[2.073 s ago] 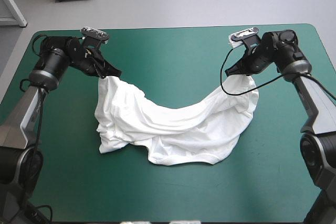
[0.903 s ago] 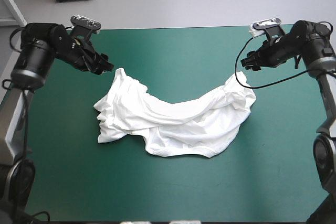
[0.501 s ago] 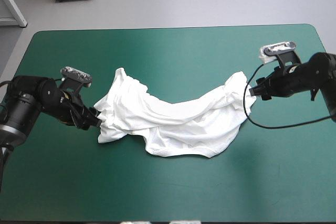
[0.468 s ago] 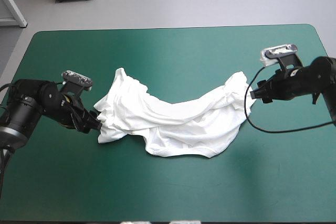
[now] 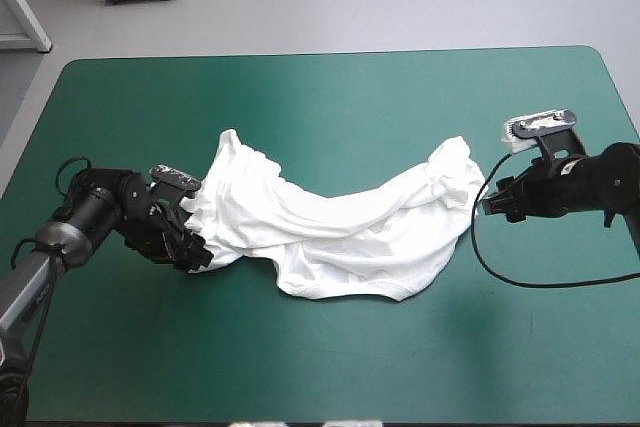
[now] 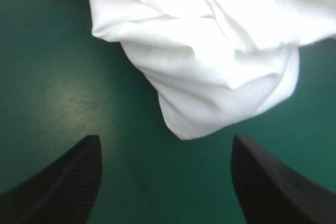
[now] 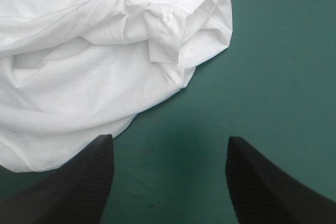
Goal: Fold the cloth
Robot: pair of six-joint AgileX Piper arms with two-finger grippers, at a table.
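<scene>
T-shirt (image 5: 340, 232): white and crumpled, it lies on the teal-green cover (image 5: 330, 107) as a sagging band stretched between the two grippers. Its middle drops toward the table's near edge.

Left gripper (image 5: 195, 252): low over the cover at one end of the T-shirt. It is released, its black fingers (image 6: 63, 182) stand wide apart, and it grasps nothing.

Ahead of the left gripper (image 6: 165, 144): a rounded, bunched lobe of the T-shirt (image 6: 210, 77). The lobe's tip points into the gap between the fingertips, and in the wrist view it touches neither finger. To either side of the lobe there is bare cover.

Right gripper (image 5: 490, 204): high over the cover just beside the other end of the T-shirt, and apart from it in the high view. It is released, with its fingers (image 7: 68, 182) spread and nothing held.

Ahead of the right gripper (image 7: 169, 139): the creased end of the T-shirt (image 7: 89, 77), with a small folded flap on top. The cloth lies mostly ahead of one finger. Its lower edge comes right up to that fingertip in the wrist view, but they do not touch. Ahead of the other finger, and between the two, there is only bare cover.
</scene>
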